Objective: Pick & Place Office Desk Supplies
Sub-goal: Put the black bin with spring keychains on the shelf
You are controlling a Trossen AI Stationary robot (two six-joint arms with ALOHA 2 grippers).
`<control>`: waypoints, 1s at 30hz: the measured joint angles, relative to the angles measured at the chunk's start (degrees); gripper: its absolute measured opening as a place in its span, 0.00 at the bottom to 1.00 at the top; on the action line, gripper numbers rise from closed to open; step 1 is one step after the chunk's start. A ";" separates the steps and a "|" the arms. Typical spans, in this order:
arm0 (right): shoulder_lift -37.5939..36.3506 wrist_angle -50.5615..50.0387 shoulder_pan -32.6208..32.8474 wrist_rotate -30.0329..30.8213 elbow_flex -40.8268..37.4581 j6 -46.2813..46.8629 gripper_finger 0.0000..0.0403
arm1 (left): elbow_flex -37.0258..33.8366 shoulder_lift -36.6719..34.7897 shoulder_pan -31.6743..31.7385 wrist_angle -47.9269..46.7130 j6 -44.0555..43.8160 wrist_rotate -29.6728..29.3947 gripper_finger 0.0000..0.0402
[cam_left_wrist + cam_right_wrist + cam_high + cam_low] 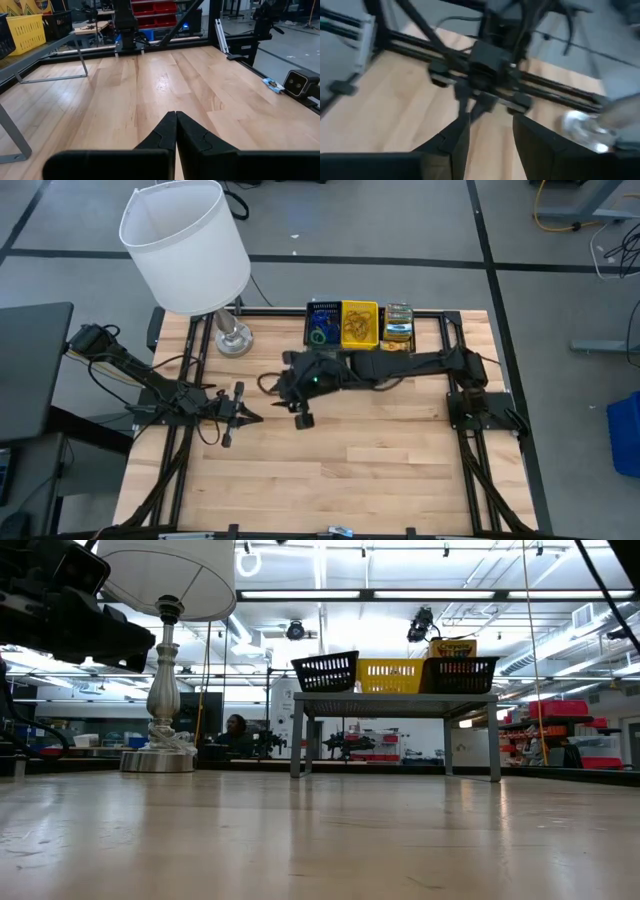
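The right gripper (277,385), jaws parted and empty, hangs just in front of the black mesh tray (323,324); the left gripper (252,417), clenched, waits farther off.

Some things are hiding, getting cut off, or looking too blurry to tell.

The lamp shade (186,242) is covering most of its own stand from above, and in the low view its top is getting cut off. The tiny things lying inside the black tray (323,325) and the yellow tray (360,324) are looking too small to name. The right wrist view is showing the left gripper (476,106) blurred, and the lamp base (584,131) is smearing there too.
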 joint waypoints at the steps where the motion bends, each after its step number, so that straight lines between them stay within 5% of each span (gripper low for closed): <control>1: -0.03 1.07 0.60 2.43 0.00 0.00 0.39 | 0.00 0.00 0.00 0.15 -0.01 -0.01 0.02; 7: -1.34 -12.51 -1.74 23.45 0.02 0.09 0.39 | 0.00 0.00 -0.02 0.18 -0.71 -0.01 0.02; 15: -1.40 -32.60 -9.88 28.92 -0.02 5.85 0.39 | 0.00 0.00 -0.02 0.39 -0.50 -0.02 0.02; 30: -1.92 -37.13 -12.84 33.50 0.00 8.90 0.39 | 0.00 0.00 -0.02 -0.34 -0.30 -0.02 0.02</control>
